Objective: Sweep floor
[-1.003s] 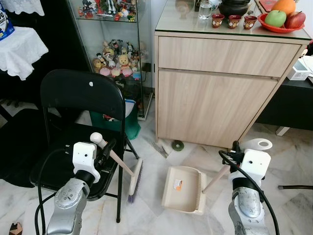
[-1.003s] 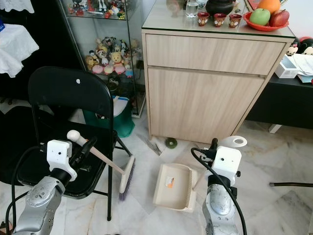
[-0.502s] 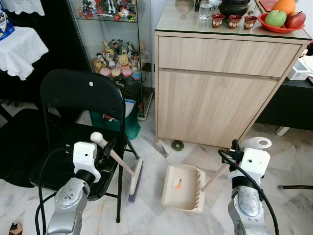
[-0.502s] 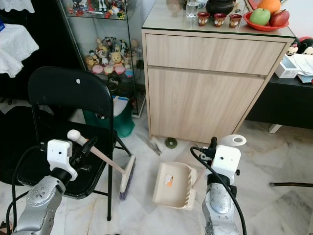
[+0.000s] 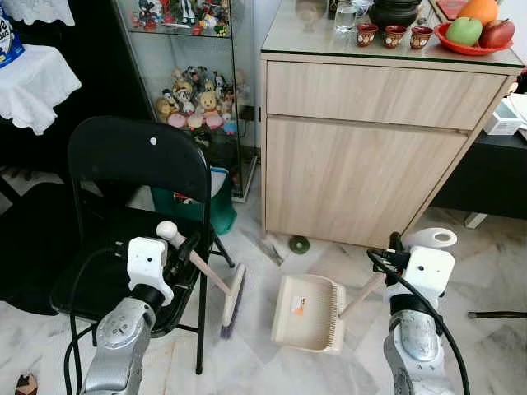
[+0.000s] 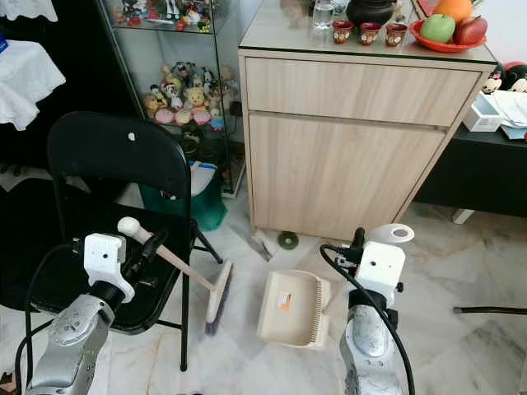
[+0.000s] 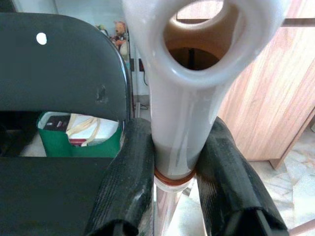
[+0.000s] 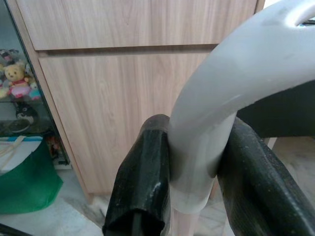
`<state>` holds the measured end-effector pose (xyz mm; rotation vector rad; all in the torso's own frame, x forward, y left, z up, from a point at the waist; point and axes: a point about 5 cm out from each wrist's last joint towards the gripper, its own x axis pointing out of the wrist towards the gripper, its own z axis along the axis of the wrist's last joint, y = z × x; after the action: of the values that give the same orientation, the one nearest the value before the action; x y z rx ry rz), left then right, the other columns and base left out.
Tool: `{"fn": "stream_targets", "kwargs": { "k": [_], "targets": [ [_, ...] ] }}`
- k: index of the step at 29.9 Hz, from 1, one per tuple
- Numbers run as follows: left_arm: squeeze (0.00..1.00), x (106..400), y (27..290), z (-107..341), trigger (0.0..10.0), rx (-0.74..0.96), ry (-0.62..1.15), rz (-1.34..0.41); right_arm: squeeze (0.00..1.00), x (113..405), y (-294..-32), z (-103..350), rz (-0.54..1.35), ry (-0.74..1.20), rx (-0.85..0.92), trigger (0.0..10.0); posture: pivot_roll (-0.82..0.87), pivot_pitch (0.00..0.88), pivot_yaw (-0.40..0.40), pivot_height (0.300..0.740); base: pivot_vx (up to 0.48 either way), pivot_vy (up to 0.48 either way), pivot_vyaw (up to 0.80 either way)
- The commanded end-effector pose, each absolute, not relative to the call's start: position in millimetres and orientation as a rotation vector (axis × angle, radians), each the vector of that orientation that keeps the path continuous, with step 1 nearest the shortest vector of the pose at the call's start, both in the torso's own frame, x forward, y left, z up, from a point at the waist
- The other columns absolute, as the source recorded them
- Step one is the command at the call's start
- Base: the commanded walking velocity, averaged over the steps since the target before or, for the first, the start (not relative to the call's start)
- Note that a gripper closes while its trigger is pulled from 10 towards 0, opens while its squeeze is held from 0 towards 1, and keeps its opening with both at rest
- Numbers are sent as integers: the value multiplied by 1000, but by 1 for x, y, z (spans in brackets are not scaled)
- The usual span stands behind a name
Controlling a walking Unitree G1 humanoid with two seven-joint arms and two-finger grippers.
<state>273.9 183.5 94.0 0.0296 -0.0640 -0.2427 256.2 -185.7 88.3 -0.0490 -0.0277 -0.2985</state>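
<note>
Both head eyes look down and forward onto the marble floor [image 5: 494, 271] before the wooden cabinet [image 5: 370, 156]. Each wrist camera sits close, facing that cabinet; the left also catches the black chair [image 7: 59, 64].

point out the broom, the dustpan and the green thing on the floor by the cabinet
broom [image 5: 232, 294], left eye view, on its brush head
dustpan [image 5: 306, 313], left eye view, on its tray
green thing [image 5: 299, 244], left eye view, on its middle
</note>
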Motion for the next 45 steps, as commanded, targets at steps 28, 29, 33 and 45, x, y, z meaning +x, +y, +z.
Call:
{"fn": "stream_targets", "kwargs": {
  "k": [28,29,33,45],
  "targets": [
    [0,277,181,103,10000,24,-112,-242,0,259,-188,99,-299,-70,-59,10000,-39,107,9,740,-224,0,0],
    [0,277,181,103,10000,24,-112,-242,0,259,-188,99,-299,-71,-60,10000,-38,107,10,740,-240,0,0],
    [0,277,182,103,10000,25,-112,-241,0,259,-189,99,-303,-71,-63,10000,-37,109,11,740,-183,0,0],
    [0,277,183,103,10000,27,-111,-241,0,260,-187,99,-299,-70,-50,10000,-36,112,14,740,-181,0,0]
  ]
}}
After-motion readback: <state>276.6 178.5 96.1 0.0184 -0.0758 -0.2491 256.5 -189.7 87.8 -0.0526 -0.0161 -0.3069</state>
